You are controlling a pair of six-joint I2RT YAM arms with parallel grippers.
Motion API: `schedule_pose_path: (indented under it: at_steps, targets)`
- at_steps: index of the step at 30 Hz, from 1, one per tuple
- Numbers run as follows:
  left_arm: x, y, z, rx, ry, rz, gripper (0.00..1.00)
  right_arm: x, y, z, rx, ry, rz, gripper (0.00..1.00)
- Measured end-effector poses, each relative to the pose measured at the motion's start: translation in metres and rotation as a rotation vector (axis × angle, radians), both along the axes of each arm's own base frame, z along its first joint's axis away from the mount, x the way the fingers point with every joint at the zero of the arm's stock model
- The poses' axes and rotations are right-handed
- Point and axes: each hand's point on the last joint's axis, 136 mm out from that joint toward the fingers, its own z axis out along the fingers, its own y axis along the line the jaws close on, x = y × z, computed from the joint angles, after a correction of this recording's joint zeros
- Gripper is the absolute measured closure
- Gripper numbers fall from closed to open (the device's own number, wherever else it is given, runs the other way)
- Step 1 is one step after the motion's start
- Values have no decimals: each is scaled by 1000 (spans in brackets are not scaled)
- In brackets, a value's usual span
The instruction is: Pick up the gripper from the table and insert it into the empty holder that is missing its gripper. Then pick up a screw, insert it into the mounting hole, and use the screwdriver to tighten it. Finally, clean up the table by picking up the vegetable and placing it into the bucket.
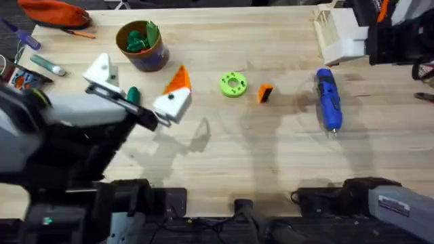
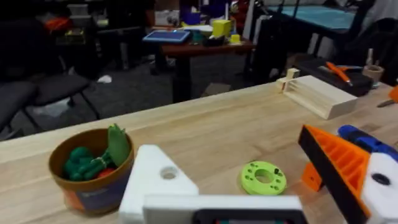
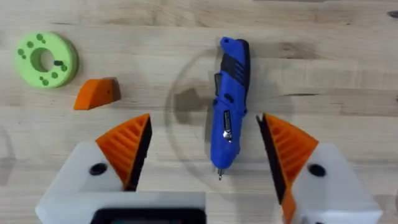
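**A:** How does the left claw [image 2: 225, 144] stand?

**B:** Its fingers are wide apart and hold nothing. One is the bare white holder [image 1: 102, 68]; the other wears an orange pad.

**A:** And around it?

**B:** The vegetable [image 1: 133, 95] lies between the fingers and the bucket [image 1: 157, 59] stands just past their tips. Beyond the padded finger come a lime disc [image 1: 233, 85], then the orange gripper piece [image 1: 265, 93], a small wedge on open table [image 1: 224, 146]. Farther off, the right claw [image 3: 204, 118] gapes astride the blue screwdriver [image 3: 229, 99].

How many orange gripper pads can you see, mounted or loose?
4. Two pads on the right gripper, one on the left gripper, and the loose gripper lying between the green disc and screwdriver.
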Motion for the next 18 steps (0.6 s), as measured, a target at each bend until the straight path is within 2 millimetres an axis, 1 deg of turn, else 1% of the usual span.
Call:
schedule_pose_path:
  at_steps: [3,7,10,18]
  targets:
    - [-5,-7,-12,1,-34,-45,14,0,0,0,0,0,0,8]
    - [-12,-17,-35,0,-36,-115,15,0,0,0,0,0,0,8]
    - [-17,-24,-47,0,-41,-157,14,0,0,0,0,0,0,8]
    - [-24,-37,-55,12,-111,-258,14,0,0,0,0,0,0,8]
